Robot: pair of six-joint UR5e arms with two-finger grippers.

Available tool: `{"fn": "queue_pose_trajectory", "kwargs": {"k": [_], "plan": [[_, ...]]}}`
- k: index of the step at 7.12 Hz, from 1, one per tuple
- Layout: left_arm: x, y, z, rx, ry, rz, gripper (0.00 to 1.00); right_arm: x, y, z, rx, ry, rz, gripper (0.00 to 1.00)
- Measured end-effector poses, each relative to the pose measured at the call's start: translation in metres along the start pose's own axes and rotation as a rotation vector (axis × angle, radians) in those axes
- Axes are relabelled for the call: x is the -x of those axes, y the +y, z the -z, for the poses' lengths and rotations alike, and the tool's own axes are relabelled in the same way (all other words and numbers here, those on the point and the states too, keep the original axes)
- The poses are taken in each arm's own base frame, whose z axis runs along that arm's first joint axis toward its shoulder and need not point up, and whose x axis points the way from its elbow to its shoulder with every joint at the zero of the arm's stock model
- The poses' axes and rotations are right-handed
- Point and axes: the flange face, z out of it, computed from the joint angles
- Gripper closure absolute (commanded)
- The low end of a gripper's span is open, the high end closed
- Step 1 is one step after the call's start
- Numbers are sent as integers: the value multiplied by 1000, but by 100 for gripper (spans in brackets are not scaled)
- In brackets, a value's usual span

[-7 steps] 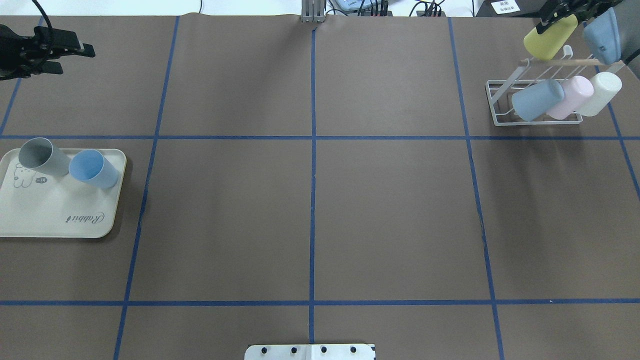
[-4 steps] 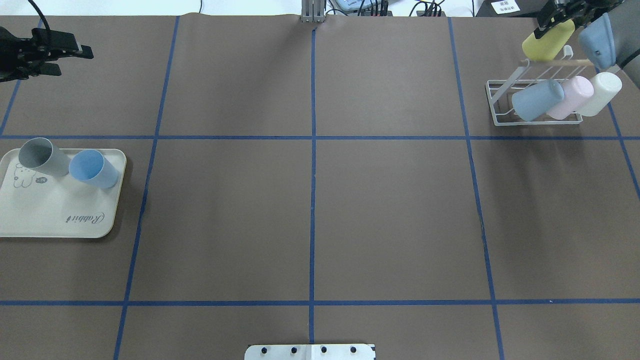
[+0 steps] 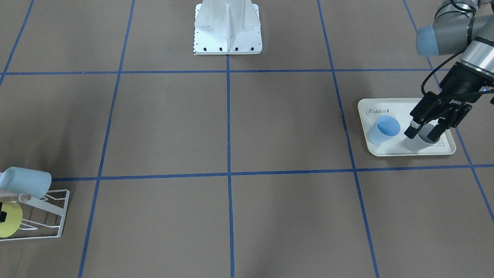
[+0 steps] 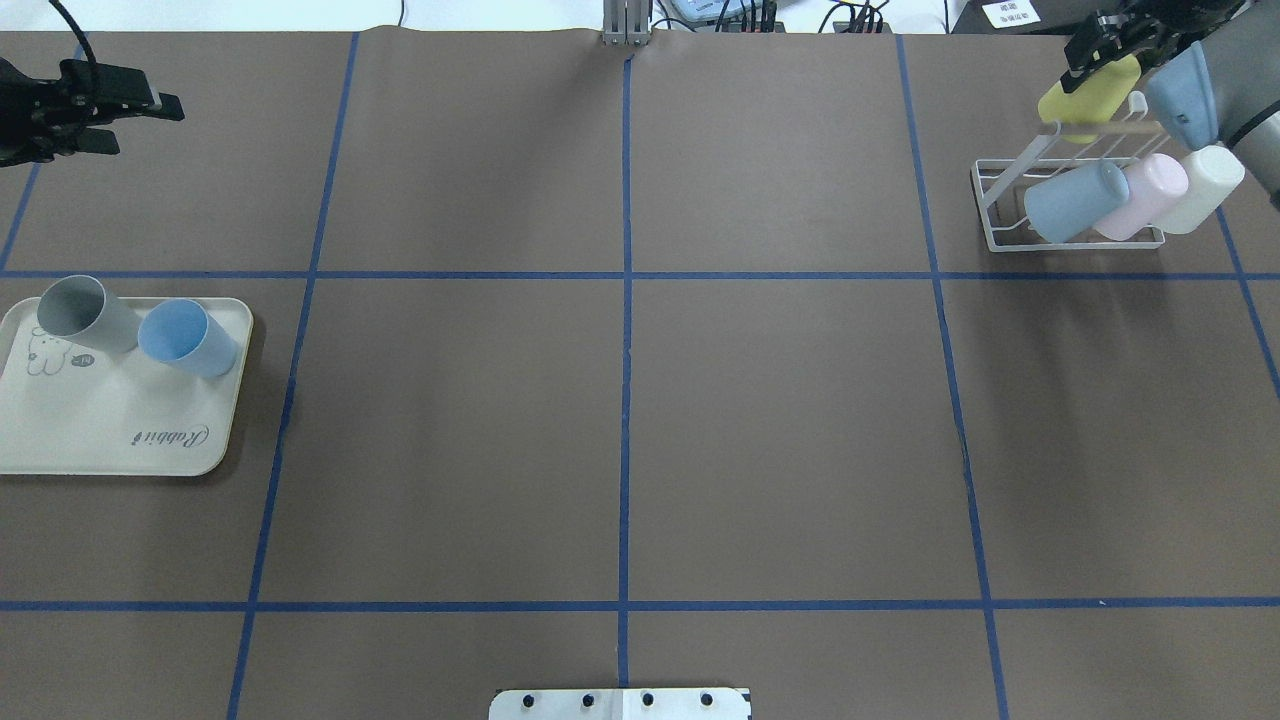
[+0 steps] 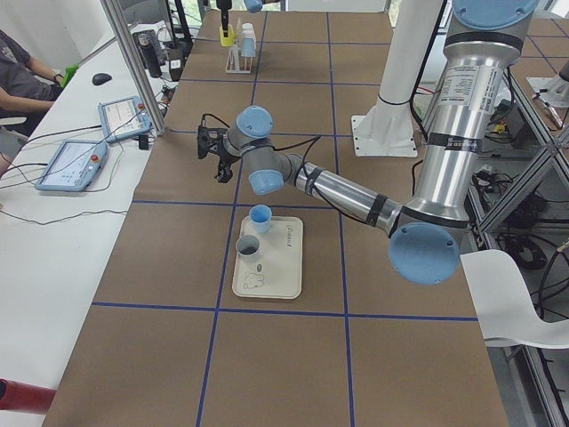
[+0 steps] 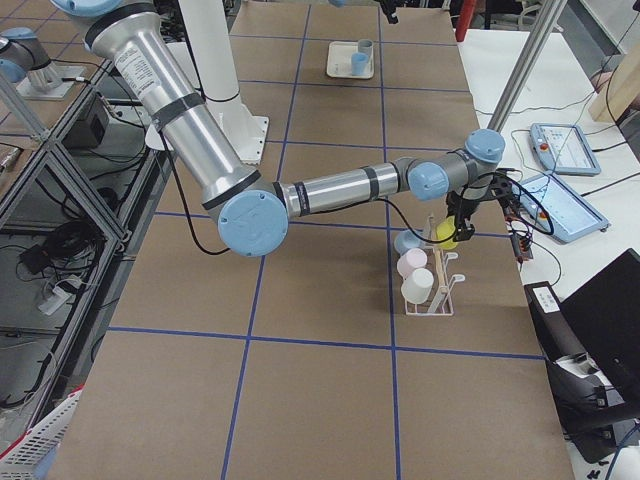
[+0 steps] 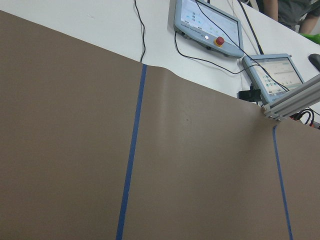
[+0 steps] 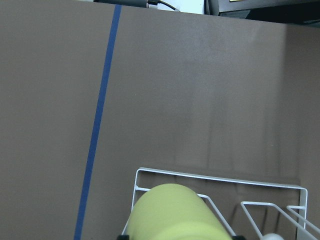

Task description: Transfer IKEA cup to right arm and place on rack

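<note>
Placement nears as the right tool (image 4: 1100, 48), clamped on the closed end of the yellow IKEA cup (image 4: 1085, 100), holds it tilted mouth-down over the back row of the white wire rack (image 4: 985, 205) at the counter's (image 4: 620, 400) far right corner, an angle that appears meant to slip it onto an upturned prong. Room is tight: a pale-blue cup (image 4: 1075, 200), a pink cup (image 4: 1150, 190) and a cream cup (image 4: 1205, 185) fill the front row, the wooden rod (image 4: 1110, 127) crosses just below the yellow cup, and the arm's own blue joint cap (image 4: 1185, 95) sits close beside it. Across the counter the left tool (image 3: 422, 135) hangs wide and empty, well apart from the rabbit-print tray (image 4: 100, 440), where a grey cup (image 4: 85, 315) and a sky-blue cup (image 4: 185, 340) wait upright.
</note>
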Motion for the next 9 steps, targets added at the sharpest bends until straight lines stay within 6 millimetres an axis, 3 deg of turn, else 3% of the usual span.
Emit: {"fn": "queue_pose_trajectory", "kwargs": {"k": [2, 4, 7, 8, 9], "plan": [[8, 3, -1, 4, -13, -1, 0, 7, 1, -7, 7, 6, 7, 2], [37, 7, 2, 12, -55, -97, 0, 11, 0, -6, 3, 7, 12, 2], [123, 19, 25, 40, -175, -306, 1, 27, -6, 36, -57, -24, 31, 2], [153, 28, 31, 66, -215, -334, 3, 27, 3, 50, -78, -36, 40, 2], [178, 36, 28, 99, -254, -326, 12, 26, 20, 60, -99, -47, 45, 2]]}}
